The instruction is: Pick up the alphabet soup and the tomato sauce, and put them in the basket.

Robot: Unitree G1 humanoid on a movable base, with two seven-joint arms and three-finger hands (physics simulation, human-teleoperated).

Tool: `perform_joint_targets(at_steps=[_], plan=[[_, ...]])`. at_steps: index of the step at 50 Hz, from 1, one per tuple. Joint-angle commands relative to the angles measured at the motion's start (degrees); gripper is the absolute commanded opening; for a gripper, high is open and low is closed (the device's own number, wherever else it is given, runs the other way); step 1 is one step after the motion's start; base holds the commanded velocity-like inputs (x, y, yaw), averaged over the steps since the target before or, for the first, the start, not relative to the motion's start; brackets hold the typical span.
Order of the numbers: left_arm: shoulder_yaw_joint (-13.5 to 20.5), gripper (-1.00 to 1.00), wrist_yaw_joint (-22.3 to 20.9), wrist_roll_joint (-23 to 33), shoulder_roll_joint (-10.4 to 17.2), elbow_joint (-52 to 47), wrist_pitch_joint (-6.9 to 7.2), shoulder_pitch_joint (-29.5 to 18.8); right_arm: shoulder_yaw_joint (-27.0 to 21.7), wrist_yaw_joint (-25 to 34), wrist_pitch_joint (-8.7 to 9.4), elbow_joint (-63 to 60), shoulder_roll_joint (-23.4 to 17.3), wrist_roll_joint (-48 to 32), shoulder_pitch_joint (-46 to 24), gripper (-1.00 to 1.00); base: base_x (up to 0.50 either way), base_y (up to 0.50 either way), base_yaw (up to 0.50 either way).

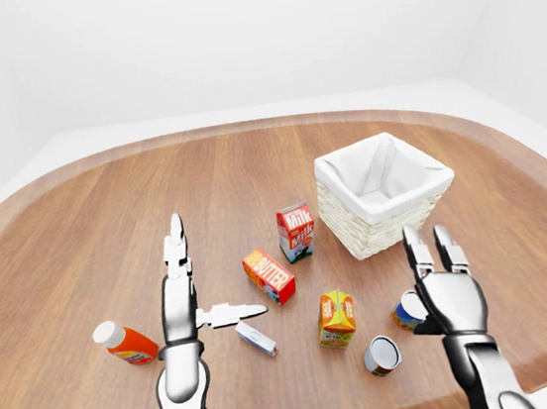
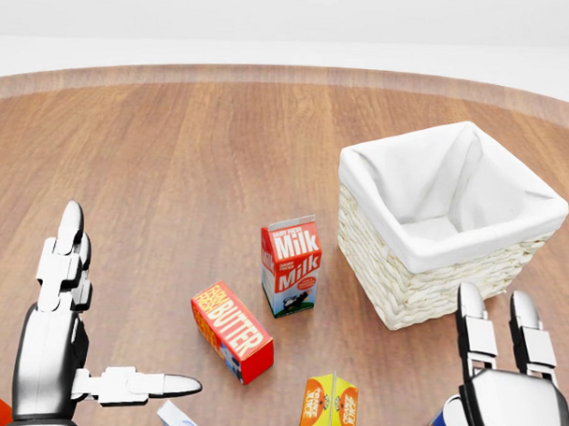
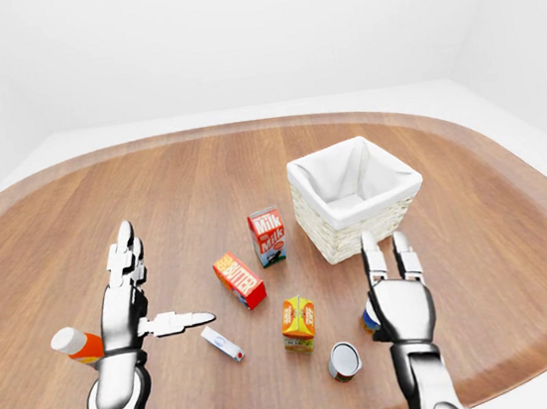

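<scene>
- Standing upright just past the right hand point(image 1: 448, 293), a can with a blue, white and orange label point(image 1: 406, 311) peeks out at the hand's left edge in the left-eye view; which of the two task cans it is I cannot tell, since the palm covers most of it.
- A second can point(image 1: 382, 355) stands upright near the bottom of that view, its pale round end turned toward the camera and a dark red band along its wall (the label text is too small to read). It sits just left of the right wrist, apart from the first can.
- The right hand is spread, fingers point(image 2: 474, 322) pointing up and straight, closed on nothing.
- The left hand point(image 1: 179, 306) is likewise spread flat, long fingers pointing up the view and thumb stuck out sideways to the right, gripping nothing.
- The basket point(image 1: 356, 236), woven and cream with a white cloth lining, stands on the wooden table point(image 1: 78, 238) above the right hand.
- A milk carton point(image 1: 296, 232) stands just left of the basket; a red-orange butter box point(image 1: 269, 275) lies below it, an orange juice carton point(image 1: 335, 318) lower still.
- A small white box point(image 1: 256, 338) lies under the left thumb, and an orange bottle with a white cap point(image 1: 123, 343) lies left of the left wrist.
</scene>
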Motion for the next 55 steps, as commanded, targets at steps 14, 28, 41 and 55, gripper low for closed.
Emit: perform_joint_targets(at_steps=[14,28,41,55], plan=[[0.1,1.0,0.03,-0.31,-0.02,-0.11,0.0,0.05,1.39,-2.12,0.0,4.26,-1.26,-0.48,-1.07,1.0,0.0,0.0,0.0],[0.11,1.0,0.05,-0.31,-0.03,-0.1,0.0,0.05,2.05,-3.78,0.0,7.84,-2.11,-1.34,-2.06,1.0,0.0,0.0,0.0],[0.1,1.0,0.03,-0.33,-0.03,-0.12,0.0,0.06,2.26,-5.09,0.0,10.94,-3.06,-1.81,-2.83,1.0,0.0,0.0,0.0],[0.1,1.0,0.04,-0.33,-0.02,-0.1,0.0,0.05,2.67,-6.56,0.0,14.98,-4.04,-1.98,-4.64,1.0,0.0,0.0,0.0]])
